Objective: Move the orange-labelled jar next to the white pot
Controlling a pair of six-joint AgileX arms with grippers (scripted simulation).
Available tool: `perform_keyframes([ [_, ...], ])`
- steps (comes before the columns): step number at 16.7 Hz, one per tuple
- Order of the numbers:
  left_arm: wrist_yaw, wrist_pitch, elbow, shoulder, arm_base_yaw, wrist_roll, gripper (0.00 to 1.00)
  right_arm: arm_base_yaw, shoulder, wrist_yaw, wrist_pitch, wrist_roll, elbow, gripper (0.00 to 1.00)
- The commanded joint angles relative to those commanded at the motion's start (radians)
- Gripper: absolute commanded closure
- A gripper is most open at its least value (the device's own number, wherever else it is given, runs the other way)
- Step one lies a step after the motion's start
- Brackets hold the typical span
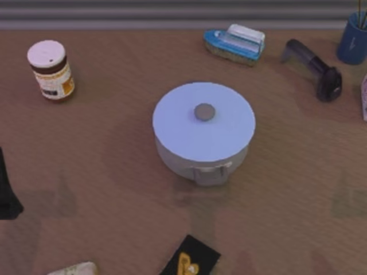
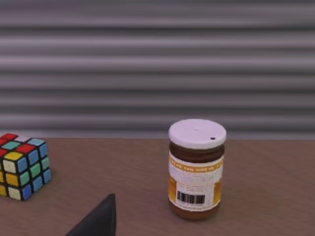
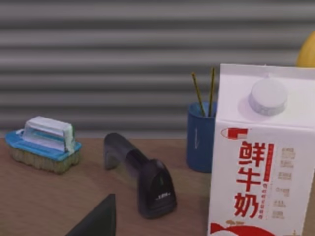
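Two arms wait, nothing grasped yet. At the frame's left edge a dark part of the left arm [image 1: 8,197] shows; I cannot tell how its jaws stand. Mid-frame sits the white pot [image 1: 203,129]. Upper left, well apart, stands the orange-labelled jar [image 1: 50,70]. Next, I judge, comes reaching for it.

Red characters 鲜牛奶 run down the front of the white milk carton [image 3: 261,162]. My orange-labelled jar [image 2: 197,169] carries a barcode; its print is unreadable.
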Motion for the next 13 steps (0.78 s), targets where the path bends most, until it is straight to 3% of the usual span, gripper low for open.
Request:
perform_keyframes([
  [7,0.009,-0.095,0.087,0.139,-0.002,0.013,0.00,0.000,0.000,0.000,0.000,0.000,0.000,0.00],
  [13,0.042,-0.357,0.419,0.548,-0.014,0.053,0.00,0.000,0.000,0.000,0.000,0.000,0.000,0.00],
])
